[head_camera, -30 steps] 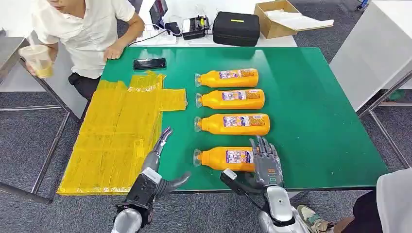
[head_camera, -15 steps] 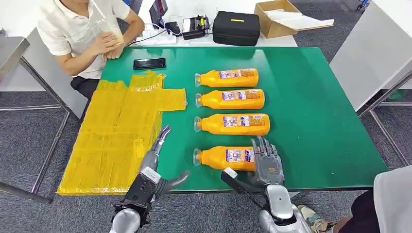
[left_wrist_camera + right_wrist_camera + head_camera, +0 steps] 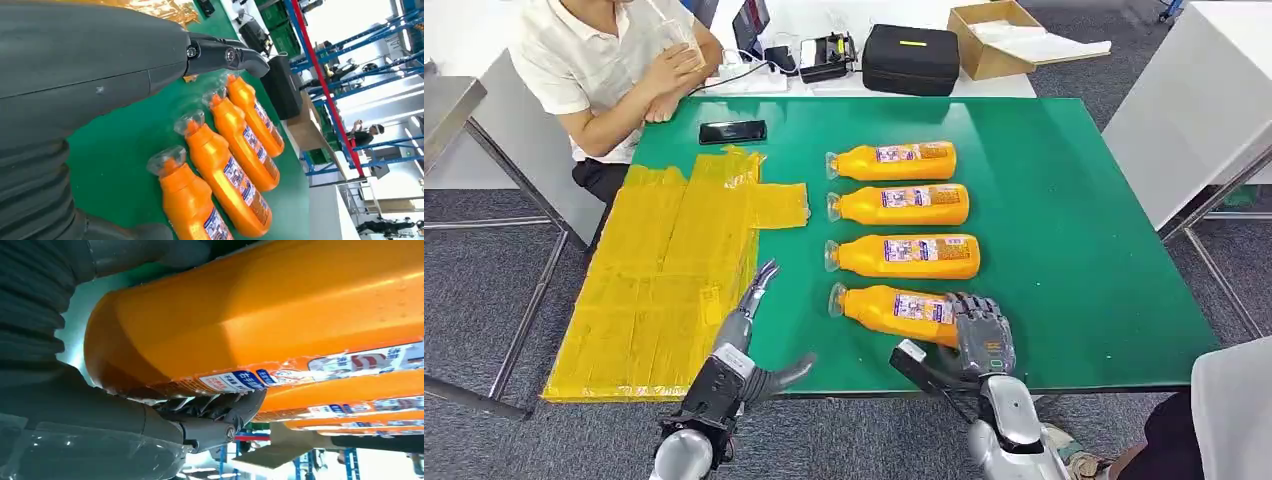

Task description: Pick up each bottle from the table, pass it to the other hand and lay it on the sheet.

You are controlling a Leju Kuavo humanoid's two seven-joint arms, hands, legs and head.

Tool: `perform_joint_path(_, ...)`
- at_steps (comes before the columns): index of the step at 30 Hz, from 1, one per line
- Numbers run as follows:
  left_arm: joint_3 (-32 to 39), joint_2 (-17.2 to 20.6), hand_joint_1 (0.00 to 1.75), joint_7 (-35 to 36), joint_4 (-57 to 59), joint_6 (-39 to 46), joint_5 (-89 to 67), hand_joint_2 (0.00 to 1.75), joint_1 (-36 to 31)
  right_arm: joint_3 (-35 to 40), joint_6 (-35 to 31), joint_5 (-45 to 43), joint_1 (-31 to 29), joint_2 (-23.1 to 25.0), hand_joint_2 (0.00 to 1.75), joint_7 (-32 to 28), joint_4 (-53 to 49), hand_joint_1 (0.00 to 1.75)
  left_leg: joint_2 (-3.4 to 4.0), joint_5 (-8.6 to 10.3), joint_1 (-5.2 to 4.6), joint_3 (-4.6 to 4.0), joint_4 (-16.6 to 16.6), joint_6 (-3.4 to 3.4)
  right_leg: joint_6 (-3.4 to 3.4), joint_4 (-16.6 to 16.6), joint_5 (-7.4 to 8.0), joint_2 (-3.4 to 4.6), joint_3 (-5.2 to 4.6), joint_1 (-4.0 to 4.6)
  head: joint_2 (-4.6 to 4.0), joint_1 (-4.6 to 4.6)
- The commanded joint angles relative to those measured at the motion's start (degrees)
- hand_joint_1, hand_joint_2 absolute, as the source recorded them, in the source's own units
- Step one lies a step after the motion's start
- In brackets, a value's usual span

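Several orange bottles lie in a row on the green table (image 3: 1074, 230), caps toward the yellow sheet (image 3: 664, 270). My right hand (image 3: 981, 340) grips the base end of the nearest bottle (image 3: 894, 310), which now sits skewed, its cap angled toward the far side. In the right wrist view the bottle (image 3: 260, 315) sits between the thumb and the dark fingers (image 3: 215, 415). The other bottles (image 3: 904, 256) (image 3: 902, 204) (image 3: 894, 160) lie untouched. My left hand (image 3: 744, 345) hovers open at the sheet's near right edge, fingers spread, left of the held bottle (image 3: 192, 205).
A black phone (image 3: 732, 131) lies beyond the sheet. A person (image 3: 614, 70) sits at the far left corner. A black case (image 3: 911, 58) and a cardboard box (image 3: 994, 35) stand behind the table. Another person's sleeve (image 3: 1234, 410) is at the near right.
My right hand has closed around the nearest bottle's base and turned it askew, shifting it slightly right. The seated person raised a cup to the face. My left hand stayed put.
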Motion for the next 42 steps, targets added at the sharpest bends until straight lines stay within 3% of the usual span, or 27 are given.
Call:
perform_joint_path(1, -0.83, -1.33, 0.00, -0.25, 3.12, 0.09, 0.66, 1.75, -1.10, -4.45, 1.26, -2.09, 0.26, 1.14, 1.75, -1.50, 7.34, 1.75, -0.08, -0.07, 0.06, 0.28, -0.04, 0.00, -0.19, -0.11, -0.09, -0.16, 0.36, 0.10, 0.00, 0.00)
perform_joint_path(7, 0.56, -1.88, 0.00, -0.58, 3.31, -2.91, 7.42, 1.75, -0.63, -7.45, 4.89, -20.95, 2.53, 2.96, 1.75, -14.39, 1.92, 1.75, -0.09, -0.10, 0.09, 0.37, -0.01, 0.00, -0.25, -0.10, -0.13, -0.19, 0.42, 0.13, 0.00, 0.02)
perform_joint_path(10, 1.06, -1.80, 0.00, 0.96, 3.59, -5.35, 11.70, 1.75, -0.03, -6.28, 6.14, -24.11, 4.02, 3.10, 1.75, -15.52, -2.98, 1.75, -0.01, -0.08, 0.05, 0.26, -0.01, 0.00, -0.18, -0.05, -0.09, -0.09, 0.27, 0.09, 0.00, 0.04)
perform_joint_path(11, 1.06, -1.80, 0.00, 0.96, 3.59, -5.35, 11.70, 0.00, -0.03, -6.28, 6.14, -24.11, 4.02, 3.10, 1.75, -15.52, -2.98, 1.75, 0.05, -0.16, 0.06, 0.36, 0.02, -0.01, -0.28, -0.03, -0.14, -0.08, 0.36, 0.11, 0.00, 0.02)
perform_joint_path(13, 2.35, -2.23, 0.00, 3.35, 4.70, -7.93, 17.23, 0.00, 0.20, -6.07, 6.82, -29.27, 4.03, 3.89, 1.75, -18.32, -6.09, 1.75, 0.07, -0.17, 0.08, 0.39, -0.01, -0.06, -0.28, -0.06, -0.09, -0.02, 0.35, 0.13, 0.00, 0.02)
perform_joint_path(14, 2.63, -2.25, 0.00, 4.01, 5.01, -8.40, 18.59, 1.75, 0.26, -5.71, 6.73, -29.69, 3.94, 3.99, 1.75, -18.52, -7.04, 1.75, 0.07, -0.13, 0.04, 0.30, -0.03, -0.06, -0.21, -0.04, -0.05, 0.02, 0.23, 0.08, 0.00, 0.02)
perform_joint_path(22, 5.94, -2.90, 0.00, 8.94, 11.24, -9.54, 31.05, 1.75, -1.05, -3.19, 9.10, -38.44, 4.17, 5.32, 1.75, -22.77, -17.75, 1.75, 0.18, -0.14, 0.01, 0.17, -0.01, -0.06, -0.18, 0.01, -0.06, 0.13, 0.15, 0.08, 0.00, 0.02)
perform_joint_path(29, 6.29, -2.92, 0.00, 8.84, 12.22, -10.59, 34.52, 1.75, -0.76, -3.18, 8.84, -40.42, 3.89, 6.54, 1.75, -24.08, -18.60, 1.75, 0.08, -0.12, 0.03, 0.09, -0.02, -0.06, -0.18, -0.02, -0.06, 0.05, 0.11, 0.06, 0.00, 0.02)
perform_joint_path(33, 5.35, -2.54, 0.00, 8.22, 11.77, -12.93, 36.96, 1.75, -0.89, -2.30, 10.13, -42.98, 3.75, 8.52, 1.75, -24.37, -20.80, 1.66, 0.27, -0.26, 0.07, 0.21, 0.07, -0.08, -0.29, 0.04, -0.13, 0.19, 0.19, 0.12, 0.00, 0.02)
perform_joint_path(42, 5.14, -2.57, 0.00, 8.23, 12.29, -12.98, 37.12, 1.75, -1.28, -2.21, 10.20, -43.08, 3.82, 8.44, 1.75, -24.51, -20.35, 1.68, 0.11, -0.17, 0.06, 0.11, 0.01, -0.04, -0.19, -0.02, -0.09, 0.06, 0.14, 0.09, 0.00, 0.02)
